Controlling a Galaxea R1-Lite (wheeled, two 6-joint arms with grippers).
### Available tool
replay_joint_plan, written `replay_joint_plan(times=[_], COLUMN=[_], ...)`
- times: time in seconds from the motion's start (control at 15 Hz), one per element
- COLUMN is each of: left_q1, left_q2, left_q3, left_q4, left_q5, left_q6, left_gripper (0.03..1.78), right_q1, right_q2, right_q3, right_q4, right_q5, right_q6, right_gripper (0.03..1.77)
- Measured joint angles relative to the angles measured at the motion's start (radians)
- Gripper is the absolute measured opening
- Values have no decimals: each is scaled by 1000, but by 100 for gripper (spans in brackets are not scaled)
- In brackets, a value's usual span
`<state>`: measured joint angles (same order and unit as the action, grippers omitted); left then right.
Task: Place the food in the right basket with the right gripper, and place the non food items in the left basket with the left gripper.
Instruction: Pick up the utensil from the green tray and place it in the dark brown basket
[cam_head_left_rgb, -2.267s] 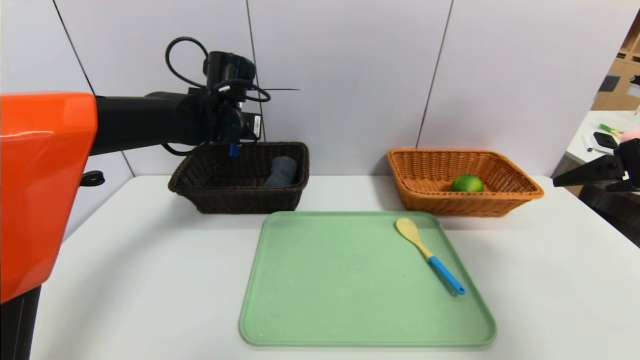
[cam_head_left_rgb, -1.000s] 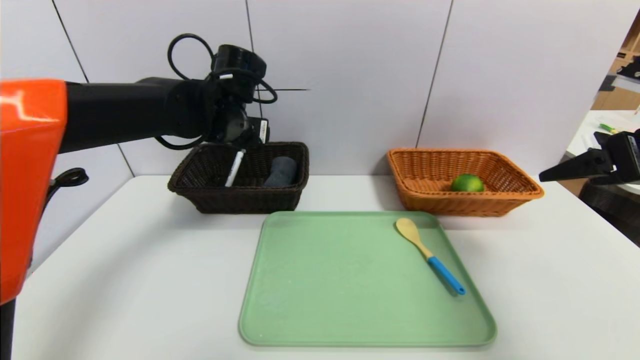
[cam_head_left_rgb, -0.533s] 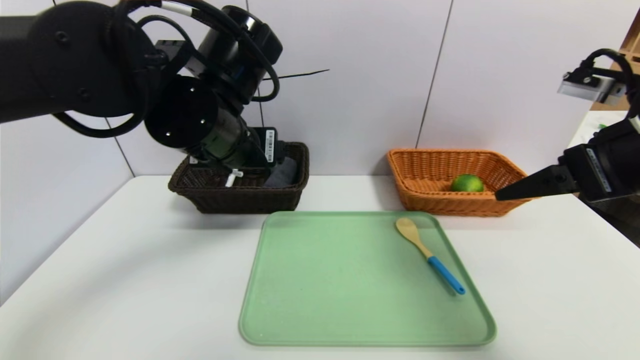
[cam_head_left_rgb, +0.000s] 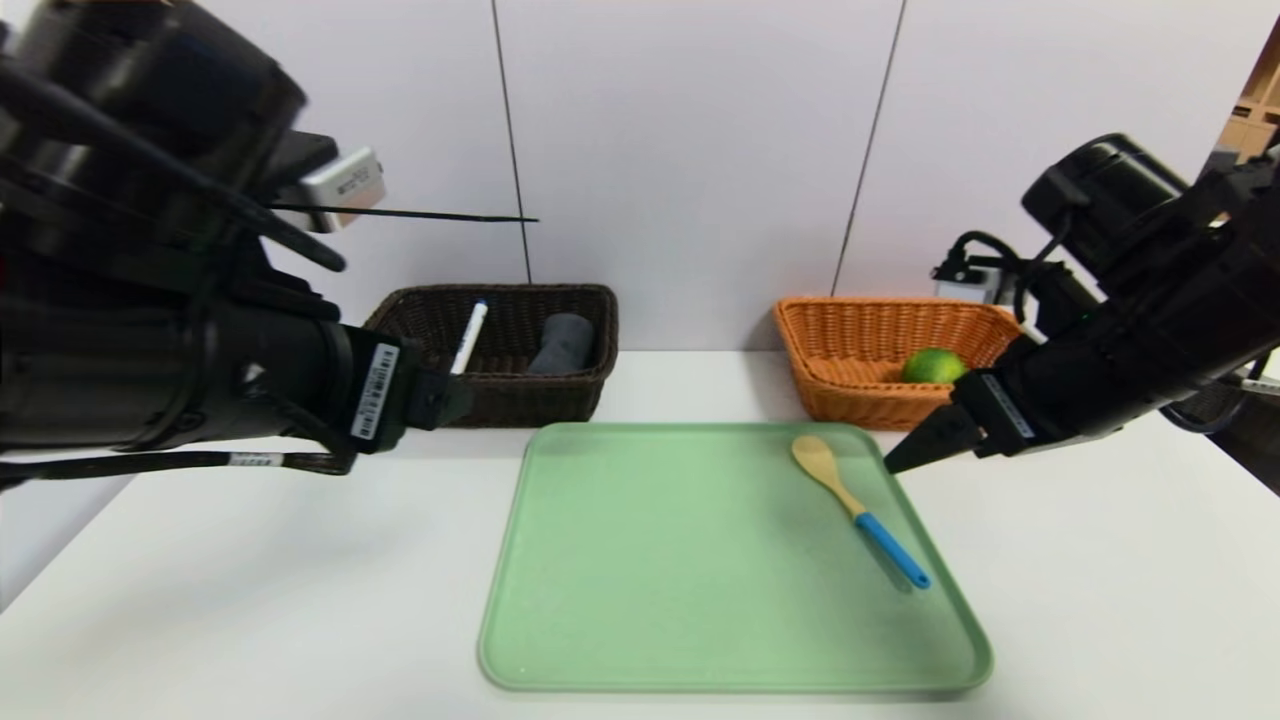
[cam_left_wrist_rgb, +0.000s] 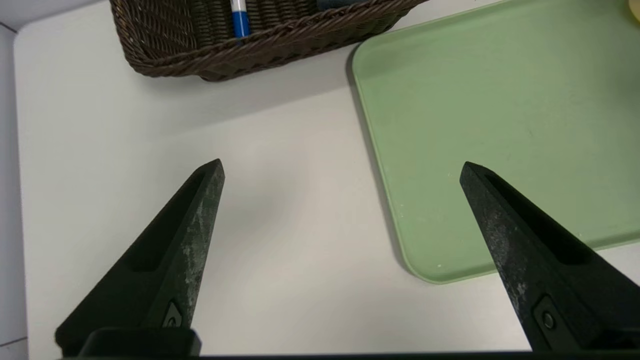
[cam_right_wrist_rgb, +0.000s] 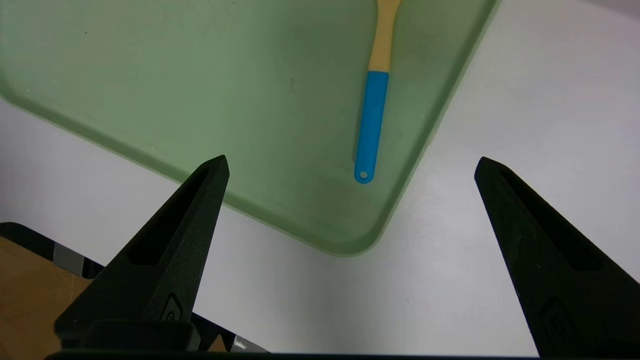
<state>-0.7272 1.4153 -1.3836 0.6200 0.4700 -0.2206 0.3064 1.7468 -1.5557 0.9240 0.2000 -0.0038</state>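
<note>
Black right tool (cam_head_left_rgb: 905, 455) angles down beside spoon (cam_head_left_rgb: 858, 510), fingers spread

A white table (cam_head_left_rgb: 250, 600) stood against a pale panelled wall (cam_head_left_rgb: 690, 150); wooden shelving (cam_head_left_rgb: 1262, 95) showed beyond the wall's right end.

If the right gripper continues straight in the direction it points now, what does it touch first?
Probably the green tray near the spoon's blue handle. The right gripper is open and angled down towards that corner, though depth is uncertain.

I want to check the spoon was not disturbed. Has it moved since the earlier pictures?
No. The spoon lies at the same spot near the tray's right edge, bowl toward the orange basket.
</note>
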Motion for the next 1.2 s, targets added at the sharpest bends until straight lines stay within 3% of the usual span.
replay_joint_plan(times=[0.13, 0.47, 1.2], left_q1=[12, 56, 83], left_q2=[-72, -133, -147], left_q3=[43, 64, 64], left_q4=[-30, -38, -39], left_q5=[-3, 1, 2], left_q6=[56, 13, 8], left_gripper=[167, 169, 169], right_q1=[32, 118, 116], right_q2=[58, 154, 263], right_q3=[-3, -5, -12], right_q4=[1, -3, -11], right_q5=[-61, -137, -158], right_q6=[8, 76, 92], right_gripper=[170, 170, 170])
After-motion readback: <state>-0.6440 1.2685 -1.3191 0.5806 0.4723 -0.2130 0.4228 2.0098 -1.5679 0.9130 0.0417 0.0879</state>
